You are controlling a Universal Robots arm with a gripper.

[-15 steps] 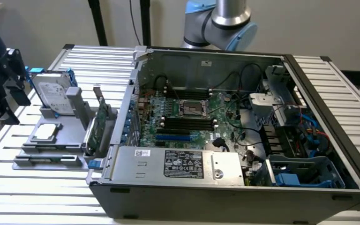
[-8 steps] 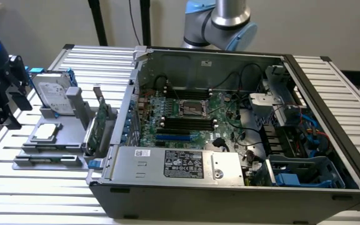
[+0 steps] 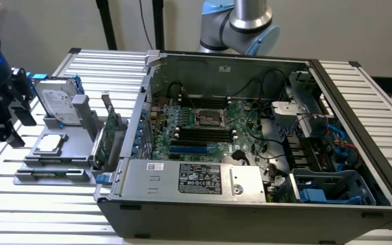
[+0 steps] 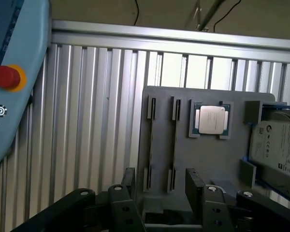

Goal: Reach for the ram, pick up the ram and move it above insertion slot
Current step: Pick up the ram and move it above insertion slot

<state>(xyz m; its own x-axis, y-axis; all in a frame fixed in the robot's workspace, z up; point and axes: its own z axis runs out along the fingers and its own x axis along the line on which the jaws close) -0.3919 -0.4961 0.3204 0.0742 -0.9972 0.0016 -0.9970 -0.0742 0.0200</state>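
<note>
My claw (image 4: 162,182) hangs spread wide and empty over the gray holder (image 4: 222,159). The ram (image 4: 174,145), I judge, is the thin dark edge standing in the slot (image 4: 176,109) nearest the processor (image 4: 211,119). Reaching well means centring the claw astride that edge, square to it.

Claw (image 4: 162,193), jaws well apart

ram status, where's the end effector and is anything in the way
end effector open, empty, above gray holder. ram not gripped, can't place it for sure. nothing between end effector and holder slots.
</note>
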